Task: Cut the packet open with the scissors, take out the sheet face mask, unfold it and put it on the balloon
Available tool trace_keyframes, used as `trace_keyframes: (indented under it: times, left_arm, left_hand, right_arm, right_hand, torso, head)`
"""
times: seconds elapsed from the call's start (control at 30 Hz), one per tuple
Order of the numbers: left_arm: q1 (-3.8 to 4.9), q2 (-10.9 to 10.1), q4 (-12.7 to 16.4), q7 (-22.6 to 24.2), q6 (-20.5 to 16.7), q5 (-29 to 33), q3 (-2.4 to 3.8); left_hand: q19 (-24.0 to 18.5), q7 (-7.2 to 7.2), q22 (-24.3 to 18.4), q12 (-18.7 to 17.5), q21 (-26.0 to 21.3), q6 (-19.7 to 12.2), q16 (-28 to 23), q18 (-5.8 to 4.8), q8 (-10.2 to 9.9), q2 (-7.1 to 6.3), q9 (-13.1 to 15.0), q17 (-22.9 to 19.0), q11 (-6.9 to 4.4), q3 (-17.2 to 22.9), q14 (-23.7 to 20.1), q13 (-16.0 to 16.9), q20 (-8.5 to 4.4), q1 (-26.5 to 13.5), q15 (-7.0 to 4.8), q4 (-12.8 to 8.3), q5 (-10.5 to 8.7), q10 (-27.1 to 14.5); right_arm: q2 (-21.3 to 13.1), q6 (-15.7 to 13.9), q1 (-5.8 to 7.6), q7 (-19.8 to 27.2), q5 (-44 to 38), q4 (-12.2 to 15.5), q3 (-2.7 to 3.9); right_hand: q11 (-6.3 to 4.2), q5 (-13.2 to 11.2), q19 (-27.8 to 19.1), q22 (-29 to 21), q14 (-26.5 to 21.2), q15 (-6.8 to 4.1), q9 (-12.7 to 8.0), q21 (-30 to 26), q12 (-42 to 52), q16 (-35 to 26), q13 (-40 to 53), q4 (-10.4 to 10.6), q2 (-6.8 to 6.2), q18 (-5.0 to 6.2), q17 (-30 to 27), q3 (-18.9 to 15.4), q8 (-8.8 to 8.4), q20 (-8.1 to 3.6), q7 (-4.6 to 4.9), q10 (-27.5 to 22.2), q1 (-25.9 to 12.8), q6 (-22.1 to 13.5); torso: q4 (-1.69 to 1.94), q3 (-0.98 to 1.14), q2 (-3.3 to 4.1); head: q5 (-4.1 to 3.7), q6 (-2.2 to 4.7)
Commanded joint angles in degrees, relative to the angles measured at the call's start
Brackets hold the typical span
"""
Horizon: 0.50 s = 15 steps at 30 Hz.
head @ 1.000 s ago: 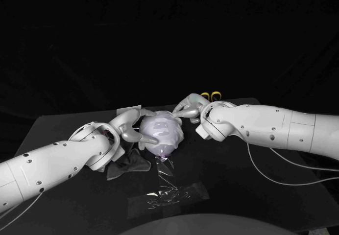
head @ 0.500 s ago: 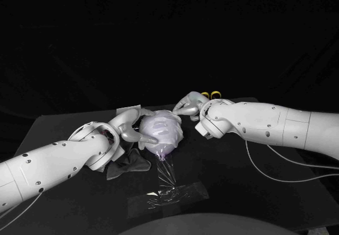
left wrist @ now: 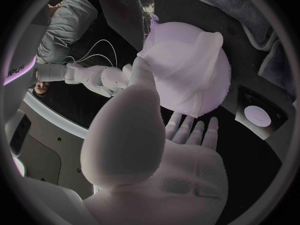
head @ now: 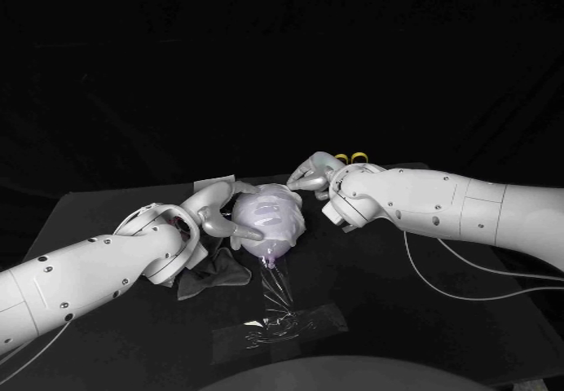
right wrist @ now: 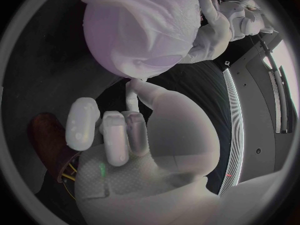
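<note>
Now vs. half a second ago: right hand (head: 313, 174) has drawn slightly back over the far side of the balloon (head: 270, 240), with its forearm lifted a touch. Left hand (head: 215, 213), balloon and sheet face mask (head: 265, 210) are unchanged.

Nearest, in front of the balloon: a clear, crinkled plastic sheet (head: 282, 323) lies flat and glossy. A thin clear strand runs from it up to the balloon's knot end.
Just left of the balloon, on its near side: a dark, limp, rumpled cloth (head: 214, 274).
Balloon: pale lilac, smooth, egg-shaped, lying on its side. The mask is white and finely textured, draped over the balloon's upper surface with a few creases.
Left hand: grasps the balloon's left flank, thumb on one side, fingers (left wrist: 187, 130) spread under the other.
Right hand: most fingers are clenched into the palm, holding nothing. The thumb and forefinger tips meet at the mask's edge at the balloon's far right.
Beyond the balloon, to its right: scissors (head: 350, 158) with yellow looped handles; the blades are hidden.

Surface: matte black table (head: 411, 326). The room behind is dark, with no detail readable.
</note>
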Motion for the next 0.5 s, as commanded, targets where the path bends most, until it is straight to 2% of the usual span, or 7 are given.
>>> trace_keyframes:
  times: [0.03, 0.07, 0.13, 0.17, 0.23, 0.37, 0.5]
  left_arm:
    - [-0.17, 0.10, 0.12, -0.36, 1.18, 0.20, -0.14]
    - [-0.17, 0.10, 0.11, -0.36, 1.19, 0.20, -0.14]
    - [-0.17, 0.09, 0.10, -0.34, 1.20, 0.20, -0.14]
    - [-0.17, 0.08, 0.10, -0.34, 1.21, 0.20, -0.14]
    - [-0.17, 0.05, 0.08, -0.33, 1.22, 0.20, -0.14]
    - [-0.18, 0.04, 0.05, -0.33, 1.24, 0.20, -0.14]
    - [-0.20, 0.06, 0.06, -0.32, 1.27, 0.20, -0.14]
  left_hand:
    - [-0.07, 3.74, -0.09, -0.26, -0.11, 0.36, -0.25, 0.36, 0.20, -0.15, 0.06, -0.06, 0.02, 0.38, -0.44, 0.04, -0.10, 0.58, -0.09, -0.06, -0.35, 0.40]
    - [-0.07, 3.74, -0.09, -0.26, -0.11, 0.36, -0.25, 0.36, 0.20, -0.15, 0.06, -0.06, 0.02, 0.38, -0.44, 0.04, -0.10, 0.58, -0.09, -0.06, -0.35, 0.40]
    - [-0.07, 3.74, -0.09, -0.26, -0.11, 0.36, -0.25, 0.36, 0.20, -0.15, 0.06, -0.06, 0.02, 0.38, -0.44, 0.04, -0.10, 0.58, -0.09, -0.06, -0.35, 0.40]
    - [-0.07, 3.74, -0.09, -0.26, -0.11, 0.36, -0.25, 0.36, 0.20, -0.15, 0.06, -0.06, 0.02, 0.38, -0.44, 0.04, -0.10, 0.58, -0.09, -0.06, -0.35, 0.40]
    - [-0.07, 3.74, -0.09, -0.26, -0.11, 0.36, -0.25, 0.36, 0.20, -0.15, 0.06, -0.06, 0.02, 0.38, -0.44, 0.04, -0.10, 0.58, -0.09, -0.06, -0.35, 0.40]
    - [-0.07, 3.74, -0.09, -0.26, -0.11, 0.36, -0.25, 0.36, 0.20, -0.15, 0.06, -0.06, 0.02, 0.38, -0.44, 0.04, -0.10, 0.58, -0.09, -0.06, -0.35, 0.40]
    - [-0.07, 3.74, -0.09, -0.26, -0.11, 0.36, -0.25, 0.36, 0.20, -0.15, 0.06, -0.06, 0.02, 0.38, -0.44, 0.04, -0.10, 0.58, -0.09, -0.06, -0.35, 0.40]
  right_arm:
    - [-0.61, -0.98, 0.03, 1.37, 0.42, 0.64, 0.01]
    - [-0.78, -1.01, 0.03, 1.56, 0.62, 0.84, 0.01]
    - [-1.36, -0.84, 0.04, 1.98, 1.06, 1.57, 0.01]
    - [-1.59, -0.62, 0.04, 2.04, 1.15, 1.87, 0.01]
    - [-2.44, 0.66, 0.05, 2.07, 1.40, 3.12, 0.01]
    - [-3.21, 2.37, 0.05, 1.79, 1.64, 4.39, 0.01]
    - [-3.41, 3.21, 0.06, 1.59, 2.04, 4.82, 0.01]
  right_hand:
    - [0.06, 0.20, -0.02, 0.04, 6.09, -0.08, 6.64, 0.29, 0.20, 0.23, 15.08, 0.49, 0.32, -0.64, 15.10, 0.43, 1.67, -0.16, 0.41, 5.86, -1.46, -1.91]
    - [0.64, 0.53, 0.02, 0.11, 6.09, 0.30, 6.31, 0.32, 0.20, 0.23, 15.08, 2.31, 0.50, -0.70, 15.10, -0.21, 0.62, 0.04, 1.06, 5.86, -3.73, -3.46]
    - [1.54, 5.43, -0.02, 0.12, 6.09, 1.21, 5.90, 0.22, 0.20, 0.23, 15.08, 6.82, 0.53, -0.74, 15.10, -1.78, -0.89, 0.78, 1.96, 5.86, -9.05, -4.68]
    - [1.72, 5.90, -0.01, 0.16, 6.09, 1.35, 5.78, 0.23, 0.20, 0.23, 15.08, 7.61, 0.21, -0.73, 15.10, -2.25, -1.28, 0.91, 2.18, 5.86, -10.09, -4.94]
    - [2.49, 8.39, 0.26, 0.59, 6.09, 2.01, 5.19, 0.51, 0.20, 0.23, 15.08, 10.66, -1.27, -0.81, 15.10, -4.54, -3.04, 1.53, 3.04, 5.86, -13.88, -6.18]
    - [2.96, 7.78, 0.35, 0.81, 6.09, 2.45, 4.72, 0.61, 0.20, 0.23, 15.08, 11.90, -2.55, -0.80, 15.10, -6.36, -4.57, 2.05, 3.57, 5.86, -15.37, -7.13]
    - [3.18, 7.06, 0.32, 0.84, 6.09, 2.68, 4.52, 0.56, 0.20, 0.23, 15.08, 12.48, -2.90, -0.76, 15.10, -7.35, -5.29, 2.34, 3.78, 5.86, -15.72, -7.40]
  torso:
    - [-0.11, -0.03, -0.03]
    - [-0.11, -0.03, -0.03]
    - [-0.08, -0.01, -0.04]
    - [-0.06, 0.02, -0.04]
    - [-0.06, 0.06, -0.05]
    - [-0.18, 0.05, -0.06]
    - [-0.11, 0.05, -0.02]
  head:
    - [0.16, 0.02]
    - [0.17, 0.03]
    - [0.22, 0.08]
    - [0.26, 0.11]
    - [0.27, 0.15]
    - [0.23, 0.07]
    - [0.19, 0.12]
